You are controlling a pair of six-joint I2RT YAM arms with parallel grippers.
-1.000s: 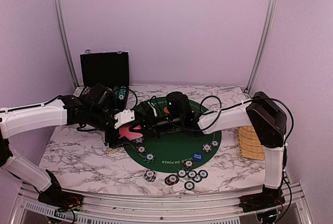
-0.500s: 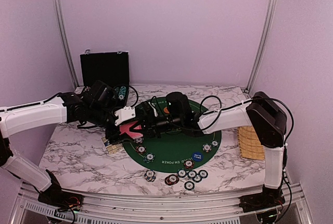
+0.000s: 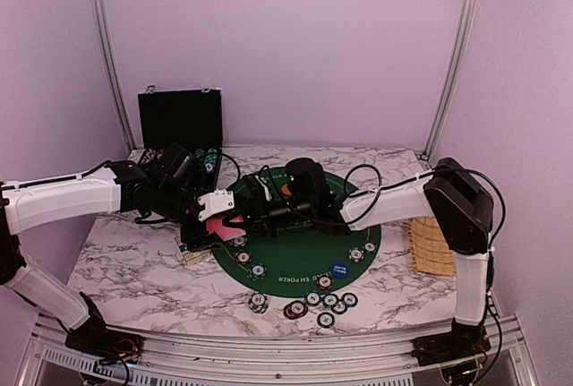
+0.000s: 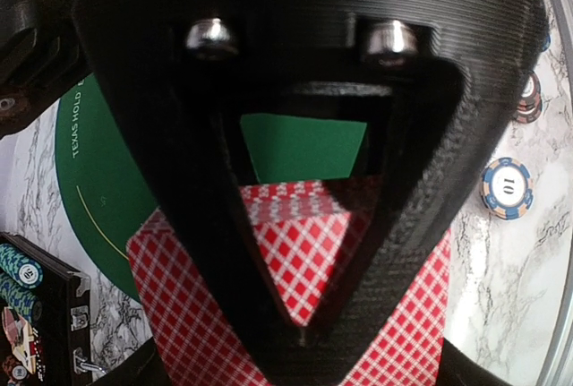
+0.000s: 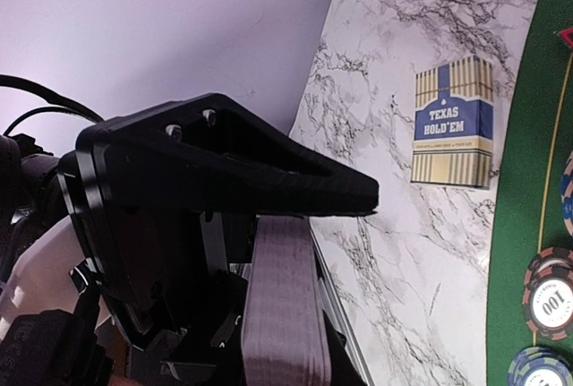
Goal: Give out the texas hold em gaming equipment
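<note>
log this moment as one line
right tool: shut on card deck | left tool: at the deck, grip unclear | poker chips: at green mat near edge

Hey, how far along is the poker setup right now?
Done: chips lie on and in front of the green mat, with the blue button out. In hand: the right gripper clamps the red-backed deck while the left gripper reaches over its top. Left: no cards lie dealt on the mat, and teal chips sit in the case.
</note>
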